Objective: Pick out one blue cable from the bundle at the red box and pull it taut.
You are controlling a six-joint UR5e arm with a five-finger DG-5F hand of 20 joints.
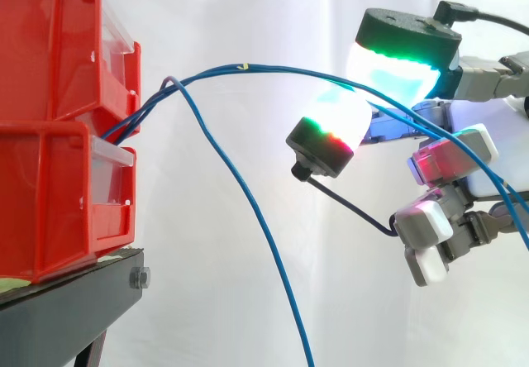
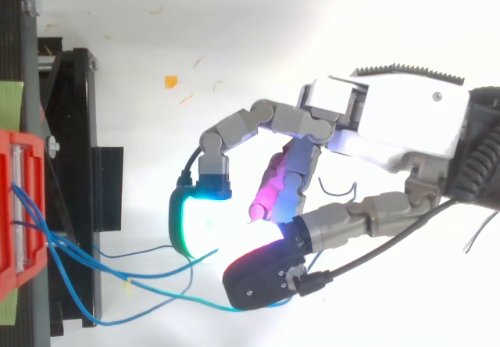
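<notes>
Blue, thin and still bowed, the chosen cable (image 1: 248, 68) arcs from the bundle (image 1: 136, 123) at the gap between the two stacked red bins (image 1: 50, 53), at the left of the side view, across the upper middle of the frame. It passes between two glowing pads (image 1: 397, 69) at the upper right. This strand and a second run together across the hand (image 2: 406, 120) and on past its lower fingers to the right edge. A third blue cable (image 1: 281, 276) hangs free to the bottom edge. The bins sit on a black stand (image 1: 66, 309) at the lower left, before the white curtain (image 1: 207, 301). The picking is not done and the tightening has not begun. The next move calls for picking out one strand, then drawing away from the bins, with a firm pinch, until the bow straightens.
</notes>
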